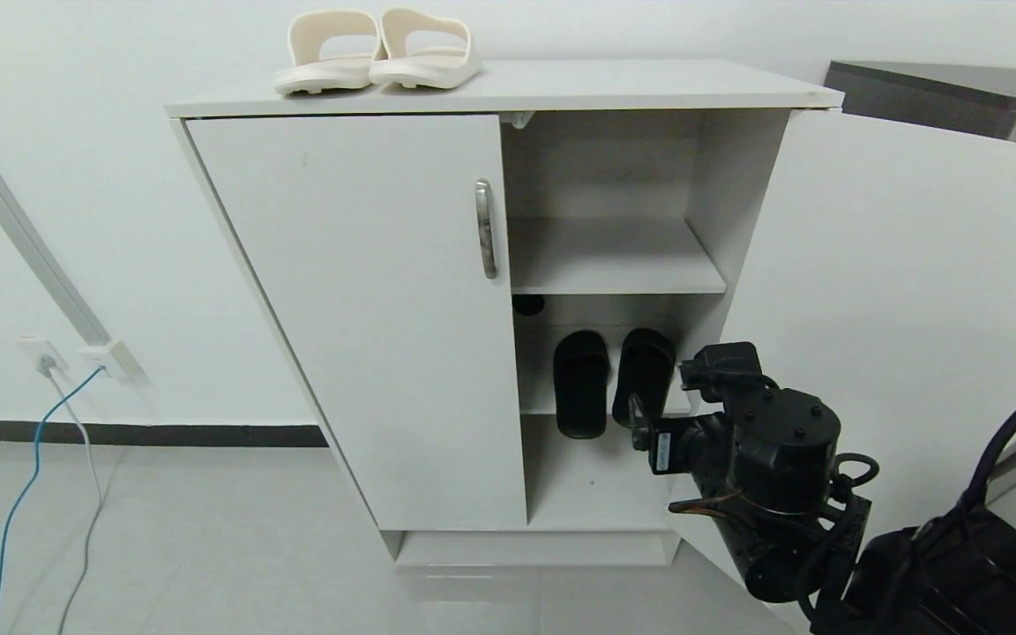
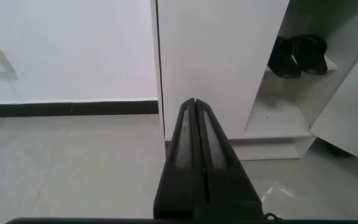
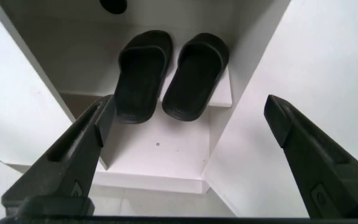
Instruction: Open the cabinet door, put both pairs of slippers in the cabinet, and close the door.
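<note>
A plain white painted wall [image 1: 120,220] stands well to the left of the right claw [image 3: 189,106]. It is crossed by a slanting pale grey cable duct [image 1: 23,238] that ends at two white wall sockets [image 1: 109,357], from which a thin blue cable [image 1: 35,450] and a grey cable [image 1: 76,423] drop to the floor. A black skirting strip [image 1: 164,434] runs along the wall's foot about level with the claw, a glossy pale grey tiled floor [image 1: 208,556] spreads below it, and a dark grey flat-topped piece of furniture [image 1: 940,84] stands above and to its right.
</note>
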You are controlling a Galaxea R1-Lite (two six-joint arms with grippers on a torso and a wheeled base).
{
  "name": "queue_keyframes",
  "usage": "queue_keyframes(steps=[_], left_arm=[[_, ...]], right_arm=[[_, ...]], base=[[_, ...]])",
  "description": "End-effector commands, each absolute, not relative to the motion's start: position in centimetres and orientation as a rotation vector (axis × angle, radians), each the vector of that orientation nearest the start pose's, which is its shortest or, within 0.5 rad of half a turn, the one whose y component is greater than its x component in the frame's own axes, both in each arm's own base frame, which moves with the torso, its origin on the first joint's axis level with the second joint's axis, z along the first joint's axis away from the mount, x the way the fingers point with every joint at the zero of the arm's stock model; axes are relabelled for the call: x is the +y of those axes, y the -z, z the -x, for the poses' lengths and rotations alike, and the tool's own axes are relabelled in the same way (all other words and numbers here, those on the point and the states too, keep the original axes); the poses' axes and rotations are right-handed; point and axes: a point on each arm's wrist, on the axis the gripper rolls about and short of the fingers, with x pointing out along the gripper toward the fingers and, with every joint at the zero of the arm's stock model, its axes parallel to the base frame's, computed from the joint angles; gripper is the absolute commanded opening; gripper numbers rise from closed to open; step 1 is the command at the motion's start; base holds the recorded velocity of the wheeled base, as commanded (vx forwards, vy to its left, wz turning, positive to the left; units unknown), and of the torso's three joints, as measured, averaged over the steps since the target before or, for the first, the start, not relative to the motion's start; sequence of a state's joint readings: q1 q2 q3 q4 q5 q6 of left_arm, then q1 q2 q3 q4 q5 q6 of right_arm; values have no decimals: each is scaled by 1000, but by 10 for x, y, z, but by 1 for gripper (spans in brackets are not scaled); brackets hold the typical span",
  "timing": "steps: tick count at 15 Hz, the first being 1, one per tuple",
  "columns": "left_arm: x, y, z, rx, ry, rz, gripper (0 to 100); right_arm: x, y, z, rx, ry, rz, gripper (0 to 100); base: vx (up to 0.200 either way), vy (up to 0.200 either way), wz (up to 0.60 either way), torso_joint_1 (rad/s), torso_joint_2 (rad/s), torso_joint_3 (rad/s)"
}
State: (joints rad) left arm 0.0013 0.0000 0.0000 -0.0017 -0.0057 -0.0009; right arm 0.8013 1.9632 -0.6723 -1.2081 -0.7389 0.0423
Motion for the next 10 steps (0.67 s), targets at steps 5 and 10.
queue_keyframes(steps=[5,10], left_arm=[[0,-76,23,0,5,2,0],[0,-76,23,0,5,2,0]], right_arm=[[228,-117,-238,76,-70,30,100],[228,-114,-235,84,-79,38,100]], base=[[0,200,0,1,0,5],[0,200,0,5,2,3]])
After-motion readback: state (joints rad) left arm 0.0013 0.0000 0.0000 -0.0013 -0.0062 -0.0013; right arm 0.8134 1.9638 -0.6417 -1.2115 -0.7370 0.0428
